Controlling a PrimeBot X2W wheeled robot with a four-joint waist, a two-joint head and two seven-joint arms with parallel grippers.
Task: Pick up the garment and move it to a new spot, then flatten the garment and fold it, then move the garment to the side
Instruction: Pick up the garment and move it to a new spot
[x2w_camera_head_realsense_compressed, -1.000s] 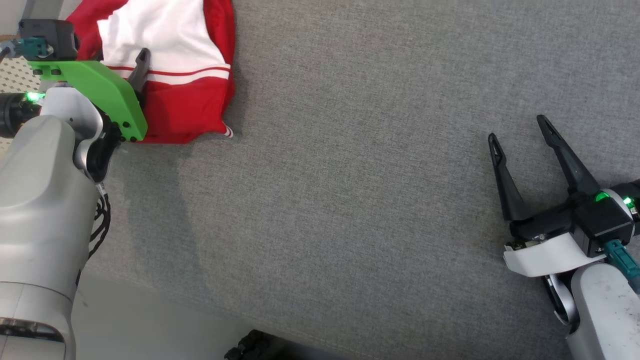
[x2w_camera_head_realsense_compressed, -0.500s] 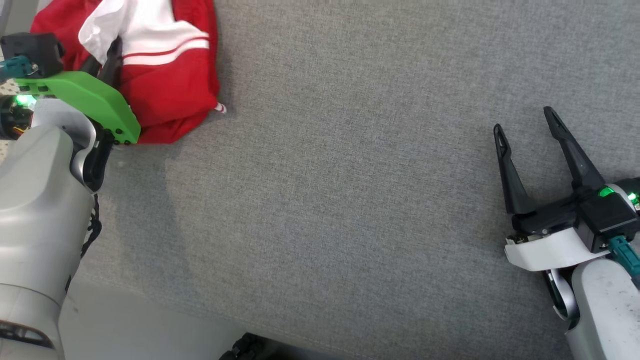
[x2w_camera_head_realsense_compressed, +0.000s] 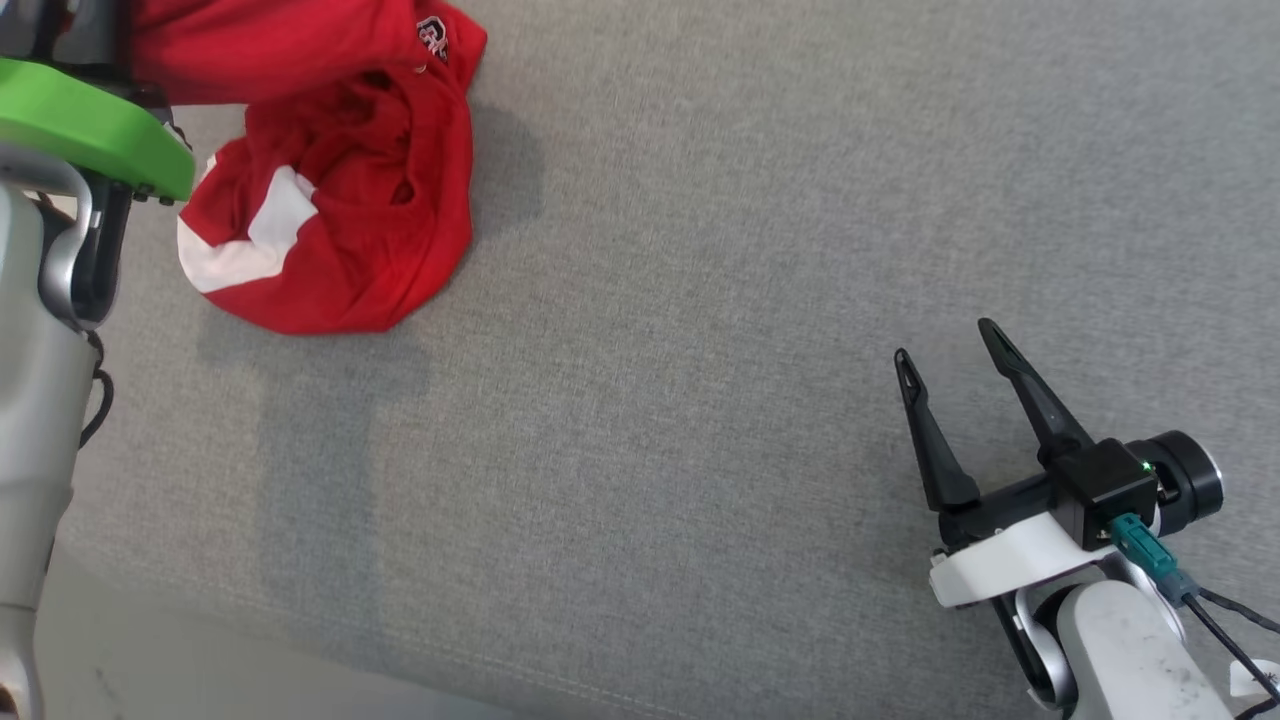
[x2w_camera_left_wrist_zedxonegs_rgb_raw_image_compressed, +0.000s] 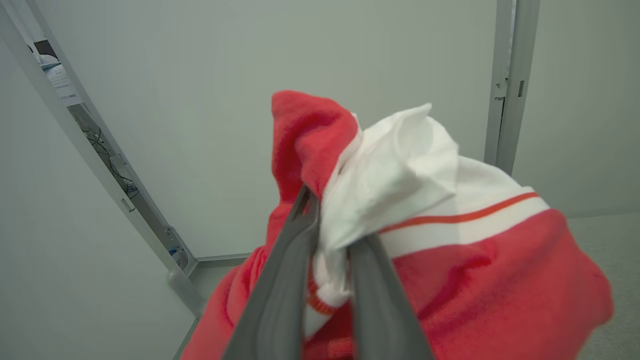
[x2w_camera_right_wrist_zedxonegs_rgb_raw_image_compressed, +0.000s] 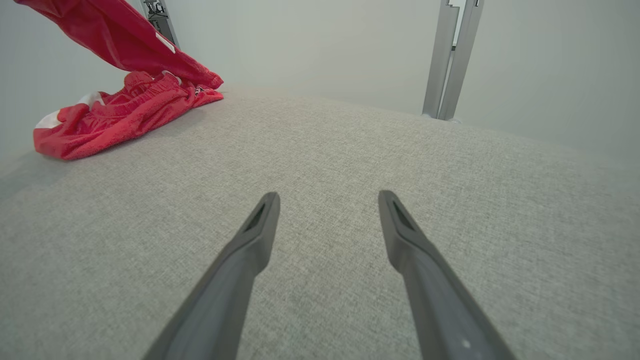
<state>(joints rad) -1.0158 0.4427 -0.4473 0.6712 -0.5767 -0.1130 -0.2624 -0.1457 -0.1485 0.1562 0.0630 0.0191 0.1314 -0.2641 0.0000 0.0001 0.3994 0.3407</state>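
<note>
The garment (x2w_camera_head_realsense_compressed: 340, 200) is red with white panels and lies bunched at the far left of the grey fabric table (x2w_camera_head_realsense_compressed: 700, 300). One end of it rises off the table toward my left arm, whose green wrist cover (x2w_camera_head_realsense_compressed: 80, 125) shows at the top left. In the left wrist view my left gripper (x2w_camera_left_wrist_zedxonegs_rgb_raw_image_compressed: 332, 225) is shut on a fold of the garment (x2w_camera_left_wrist_zedxonegs_rgb_raw_image_compressed: 490, 270), red and white cloth pinched between its fingers. My right gripper (x2w_camera_head_realsense_compressed: 950, 350) stands open over bare table at the lower right, far from the garment (x2w_camera_right_wrist_zedxonegs_rgb_raw_image_compressed: 125, 105). Nothing is between the right gripper's (x2w_camera_right_wrist_zedxonegs_rgb_raw_image_compressed: 327, 200) fingers.
The table's front edge (x2w_camera_head_realsense_compressed: 300, 690) runs along the bottom left, with pale floor beyond. A pale wall and a metal post (x2w_camera_right_wrist_zedxonegs_rgb_raw_image_compressed: 450, 60) stand behind the table's far side. A slanted metal strut (x2w_camera_left_wrist_zedxonegs_rgb_raw_image_compressed: 100, 165) shows at the far left corner.
My left gripper has shut on the garment and lifted one end, so the cloth now hangs bunched. The head view has shifted too. The right gripper stays open.
</note>
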